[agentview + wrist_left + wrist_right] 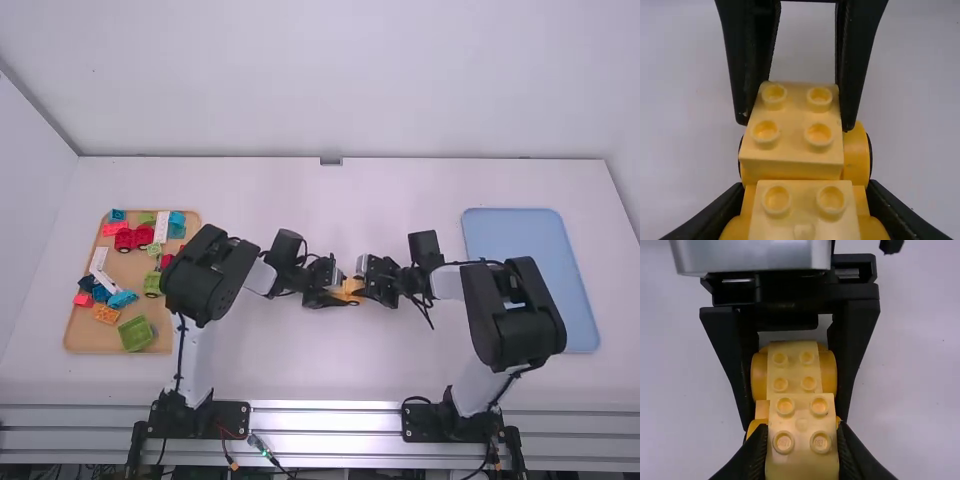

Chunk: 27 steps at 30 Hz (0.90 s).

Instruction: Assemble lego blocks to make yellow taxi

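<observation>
My left tool (338, 286): clamped on yellow lego car chassis (794, 371), over worktop (320, 370). My right tool (362, 286): clamped on yellow four-stud brick (801, 426), at chassis end; whether seated, cannot tell. Tan tray (82, 338) of assorted blocks (136, 334): well left of chassis. Blue tray (525, 250): well right of chassis.

The studded block (802, 427) and the wheeled base (856, 155) are yellow. The table (330, 370) is white, one tray (127, 271) tan, another tray (520, 260) pale blue; a square block (136, 334) is green, a toy car (125, 240) red.
</observation>
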Tool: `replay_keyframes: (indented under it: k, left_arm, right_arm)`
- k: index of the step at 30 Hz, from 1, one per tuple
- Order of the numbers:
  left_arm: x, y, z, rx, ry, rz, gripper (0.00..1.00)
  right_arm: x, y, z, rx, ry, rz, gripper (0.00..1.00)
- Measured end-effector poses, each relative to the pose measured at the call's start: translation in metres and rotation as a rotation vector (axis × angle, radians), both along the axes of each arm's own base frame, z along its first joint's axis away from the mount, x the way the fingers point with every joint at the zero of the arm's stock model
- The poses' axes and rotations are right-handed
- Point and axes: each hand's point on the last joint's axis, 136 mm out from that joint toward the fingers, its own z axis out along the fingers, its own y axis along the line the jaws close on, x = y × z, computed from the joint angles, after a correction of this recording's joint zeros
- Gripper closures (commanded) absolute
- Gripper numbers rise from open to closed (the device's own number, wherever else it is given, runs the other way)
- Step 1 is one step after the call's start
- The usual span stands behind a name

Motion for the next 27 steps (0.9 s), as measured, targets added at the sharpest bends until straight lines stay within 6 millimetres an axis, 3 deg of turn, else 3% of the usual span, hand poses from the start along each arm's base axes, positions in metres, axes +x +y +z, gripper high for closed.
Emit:
replay_keyframes:
  k: [7,8,9,10,12,14,19,20,21,22,23,24,27]
  left_arm:
    - [-0.001,0.000,0.000,-0.002,0.001,-0.004,0.65]
    - [-0.001,0.000,0.000,-0.002,0.000,-0.004,0.65]
    - [-0.001,0.000,0.000,-0.002,0.000,-0.004,0.64]
    - [-0.001,0.000,0.000,-0.002,0.000,-0.003,0.64]
    - [0.000,0.000,0.000,0.001,0.000,0.000,0.61]
    - [0.000,0.000,0.000,0.001,0.001,0.000,0.60]
    - [0.000,0.000,0.000,0.001,0.000,0.000,0.60]
    - [0.000,0.000,0.000,0.001,0.001,0.000,0.60]
    - [0.000,0.000,0.000,0.001,0.001,0.000,0.60]
    - [0.000,0.000,0.000,0.000,0.001,0.000,0.60]
    - [0.000,0.000,0.000,0.000,0.000,0.000,0.60]
    - [0.000,0.000,0.000,0.000,0.000,0.000,0.60]
    - [0.000,0.000,0.000,0.001,0.000,0.000,0.60]
  right_arm:
    - [-0.003,0.001,-0.004,-0.026,-0.014,0.018,0.84]
    - [-0.002,0.000,-0.004,-0.027,-0.013,0.015,0.78]
    - [-0.002,0.001,-0.004,-0.027,-0.012,0.015,0.61]
    - [-0.002,0.001,-0.004,-0.027,-0.007,0.012,0.54]
    - [-0.003,0.002,-0.004,-0.025,-0.008,0.015,0.20]
    - [-0.001,0.005,-0.001,-0.012,-0.027,0.023,0.12]
    - [0.000,0.013,0.014,0.070,-0.053,0.055,0.12]
    - [0.000,0.013,0.019,0.099,-0.047,0.059,0.14]
    - [0.001,0.011,0.025,0.119,-0.047,0.057,0.23]
    - [0.002,0.009,0.030,0.132,-0.053,0.054,0.46]
    - [0.004,0.007,0.036,0.149,-0.064,0.051,0.93]
    - [0.006,0.005,0.041,0.158,-0.072,0.046,1.00]
    - [0.008,0.001,0.045,0.164,-0.065,0.033,1.00]
